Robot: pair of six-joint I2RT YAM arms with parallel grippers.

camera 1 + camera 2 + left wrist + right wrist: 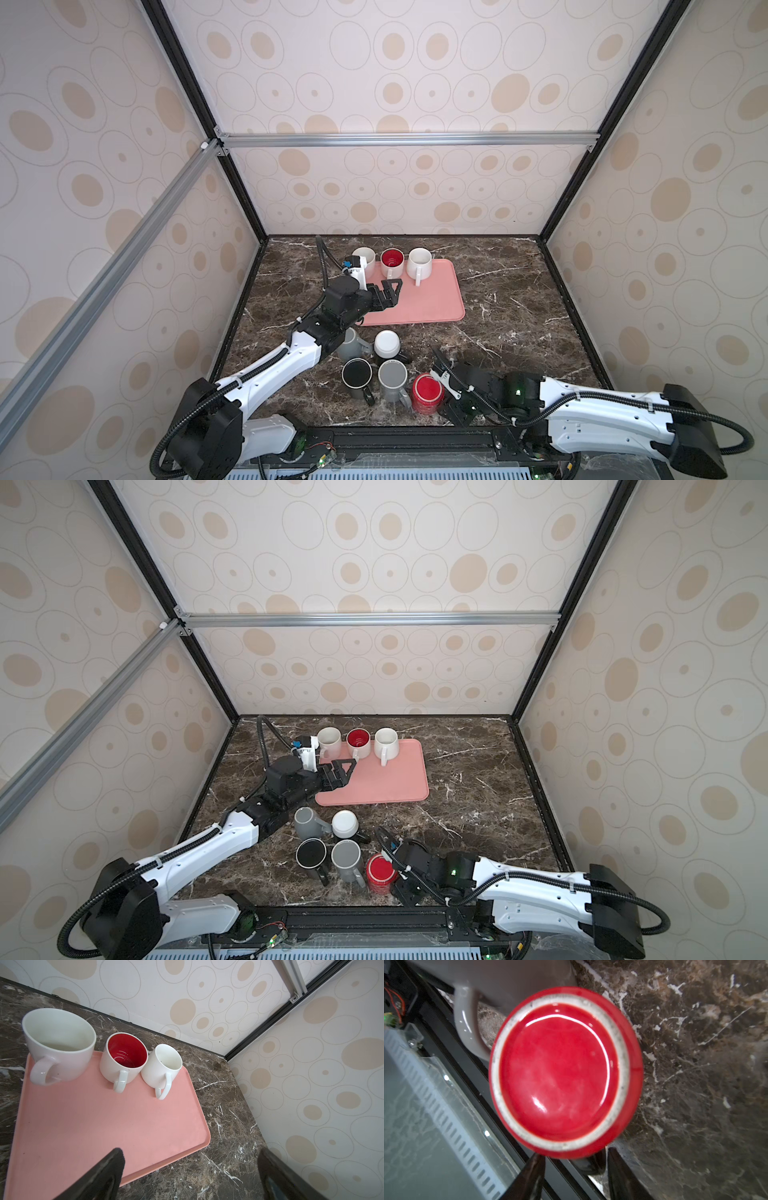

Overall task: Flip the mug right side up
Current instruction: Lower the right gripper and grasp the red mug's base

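Red mug (428, 392) upside down, desk (519, 332) front edge. Right pincer (575, 1159) half-wide astride its handle (591, 1164), gap one side: centre, clamp firm, lift clear before rolling. Left pincer (191, 1152) wide, empty.

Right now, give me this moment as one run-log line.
step: grasp | left pincer: open, empty, over tray | right pincer: astride handle of upside-down red mug, grip unconfirmed | flip: not yet done

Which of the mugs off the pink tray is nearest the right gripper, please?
The glossy red upside-down mug, rightmost of the near row; the right gripper sits right beside it.
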